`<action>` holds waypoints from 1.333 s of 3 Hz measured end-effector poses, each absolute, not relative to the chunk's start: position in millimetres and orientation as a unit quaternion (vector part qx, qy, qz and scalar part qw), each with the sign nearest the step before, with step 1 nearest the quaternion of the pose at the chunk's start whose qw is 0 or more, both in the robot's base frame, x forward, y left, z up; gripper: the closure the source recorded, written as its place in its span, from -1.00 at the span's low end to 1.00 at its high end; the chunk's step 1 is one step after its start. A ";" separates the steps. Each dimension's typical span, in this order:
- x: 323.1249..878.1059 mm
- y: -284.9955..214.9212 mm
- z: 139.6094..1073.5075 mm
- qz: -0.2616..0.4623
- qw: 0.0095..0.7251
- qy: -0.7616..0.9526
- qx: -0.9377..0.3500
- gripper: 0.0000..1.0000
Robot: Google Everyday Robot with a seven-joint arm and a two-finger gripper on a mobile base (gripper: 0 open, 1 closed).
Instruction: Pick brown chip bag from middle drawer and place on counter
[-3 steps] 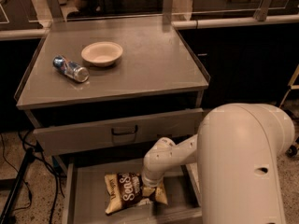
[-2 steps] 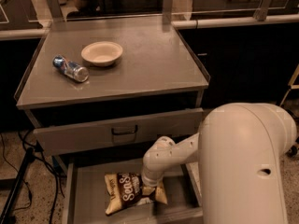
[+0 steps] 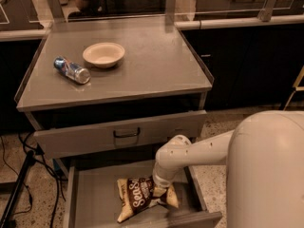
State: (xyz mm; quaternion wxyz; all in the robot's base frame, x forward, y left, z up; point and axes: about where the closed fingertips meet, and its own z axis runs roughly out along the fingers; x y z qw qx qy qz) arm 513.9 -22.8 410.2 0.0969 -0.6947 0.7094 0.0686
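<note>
The brown chip bag (image 3: 137, 198) lies on the floor of the open middle drawer (image 3: 90, 198), its white script lettering facing up. My gripper (image 3: 159, 190) reaches down into the drawer from the white arm and sits on the bag's right part, where its fingers are hidden by the wrist and the bag. The counter (image 3: 152, 65) is the grey steel top above the drawers.
A cream bowl (image 3: 103, 54) and a small blue-silver can (image 3: 71, 70) lying on its side rest on the counter's left half. The upper drawer front with a dark handle (image 3: 126, 134) juts out above the bag. My white arm body (image 3: 268, 170) fills the lower right.
</note>
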 end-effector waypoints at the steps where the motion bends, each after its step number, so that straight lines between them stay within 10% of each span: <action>1: 508.5 -47.3 440.4 0.060 0.095 0.722 -0.683 1.00; 4: 504.7 -103.0 525.6 0.017 0.121 0.741 -0.660 1.00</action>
